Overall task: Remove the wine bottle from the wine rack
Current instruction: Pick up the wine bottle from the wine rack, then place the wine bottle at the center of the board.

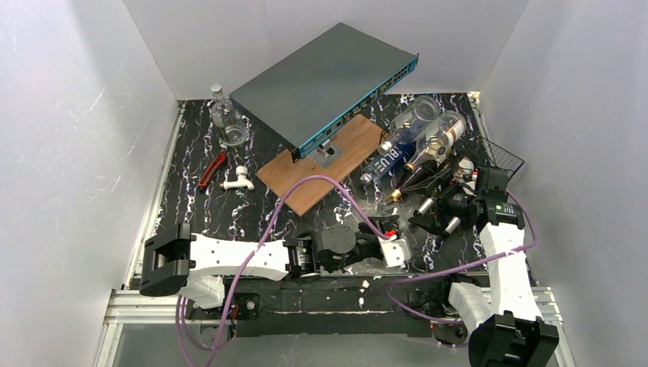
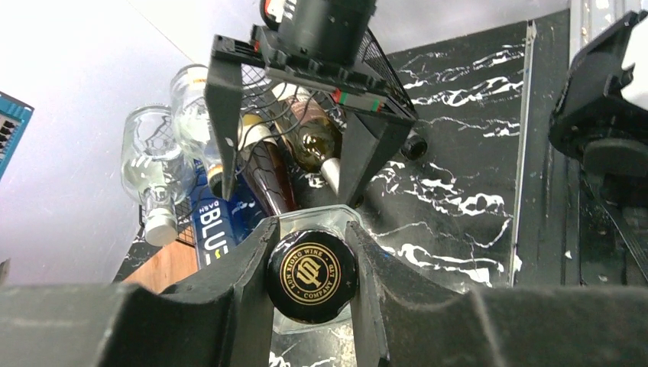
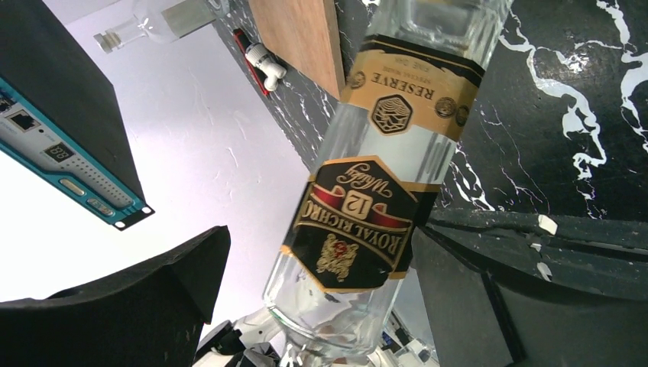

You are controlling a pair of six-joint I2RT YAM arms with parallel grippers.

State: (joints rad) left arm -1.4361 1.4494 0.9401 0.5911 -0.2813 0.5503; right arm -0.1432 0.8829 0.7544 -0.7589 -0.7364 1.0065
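The wine bottle (image 3: 382, 176) is clear glass with a black and gold label and a black cap (image 2: 313, 277). My left gripper (image 2: 312, 229) is shut on that cap at the near middle of the table, seen from above as the left gripper (image 1: 388, 243). The bottle runs from there toward my right gripper (image 3: 321, 252), which is open around its upper body. One finger (image 3: 153, 306) stands well apart from the glass. The right gripper (image 1: 435, 215) hangs just in front of the black wire wine rack (image 1: 500, 157), which holds several other bottles (image 1: 416, 134).
A grey network switch (image 1: 321, 80) leans on a brown wooden board (image 1: 336, 157) at the back middle. A clear flask (image 1: 227, 118), a red tool (image 1: 212, 170) and a white pipe fitting (image 1: 238, 180) lie at the left. A purple cable (image 1: 336, 187) loops over the table.
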